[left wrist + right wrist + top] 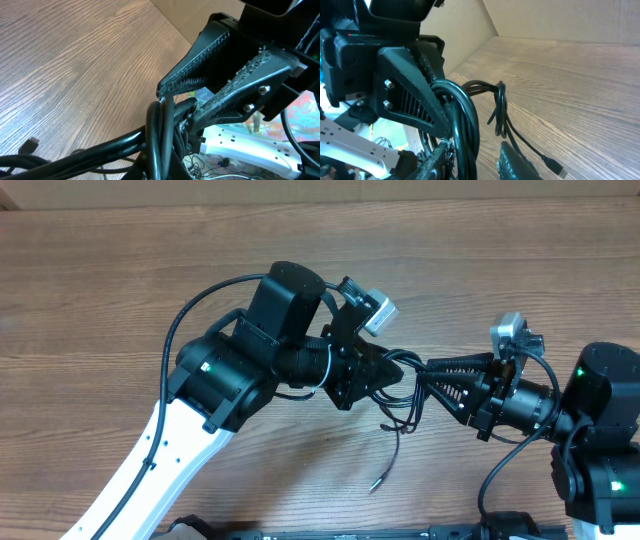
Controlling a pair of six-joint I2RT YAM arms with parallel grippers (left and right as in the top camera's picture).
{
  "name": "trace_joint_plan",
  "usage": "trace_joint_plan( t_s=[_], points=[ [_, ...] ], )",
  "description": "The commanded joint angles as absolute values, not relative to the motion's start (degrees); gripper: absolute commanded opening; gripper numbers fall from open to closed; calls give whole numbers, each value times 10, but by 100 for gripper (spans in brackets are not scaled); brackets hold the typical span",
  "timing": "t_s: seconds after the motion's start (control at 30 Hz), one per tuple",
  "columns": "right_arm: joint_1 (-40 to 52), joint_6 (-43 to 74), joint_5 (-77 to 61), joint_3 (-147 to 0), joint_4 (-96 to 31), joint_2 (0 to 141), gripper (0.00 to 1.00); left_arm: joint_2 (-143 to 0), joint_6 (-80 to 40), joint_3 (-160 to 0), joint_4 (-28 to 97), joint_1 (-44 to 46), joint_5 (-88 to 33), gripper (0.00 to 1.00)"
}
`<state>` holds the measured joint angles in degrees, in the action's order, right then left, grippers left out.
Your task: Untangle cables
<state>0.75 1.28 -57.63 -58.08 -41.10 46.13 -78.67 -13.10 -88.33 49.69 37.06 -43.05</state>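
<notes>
Black cables [408, 402] are bunched mid-surface, strung between both my grippers over the wood surface [120, 270].

My left gripper [398, 373] is clamped tight on the bundle, with several cords coming out at its tip.

My right gripper [434, 378] sits nearly tip to tip with the left, its jaws straddling the same bundle just beside the left grip. The right wrist view shows its fingers [517, 165] apart. The bundle lies against one finger with a gap on the other side, so it isn't clamped.

The right wrist view also shows a few cords wrapped into a twist [500, 107] near the left gripper, hanging off the main bundle.

One cord drops out of the bunch and trails toward the near edge. Its plug end [377, 479] hangs above the surface, well apart from both grippers.

Can't tell how many separate cords are in the bundle; they overlap too much.
</notes>
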Motion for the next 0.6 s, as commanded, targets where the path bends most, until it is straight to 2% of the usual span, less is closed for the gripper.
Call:
trace_joint_plan(
  t_s=[0.0, 0.07, 0.1, 0.3, 0.43, 0.57],
  points=[
    [7, 10, -575, -590, -408, 458, 23, -785, -117, -898, 494, 371, -429, 4],
    [7, 10, -575, -590, -408, 458, 7, -785, -117, -898, 493, 371, -429, 4],
    [7, 10, -575, -590, -408, 458, 4, -785, -117, -898, 493, 371, -429, 4],
    [7, -1, -582, -590, -408, 458, 4, -785, -118, -898, 484, 371, -411, 4],
    [7, -2, -600, -590, -408, 458, 4, -785, -128, -898, 497, 371, -335, 4],
    [7, -47, -668, -590, -408, 458, 4, -785, -190, -898, 513, 370, -230, 4]
  ],
)
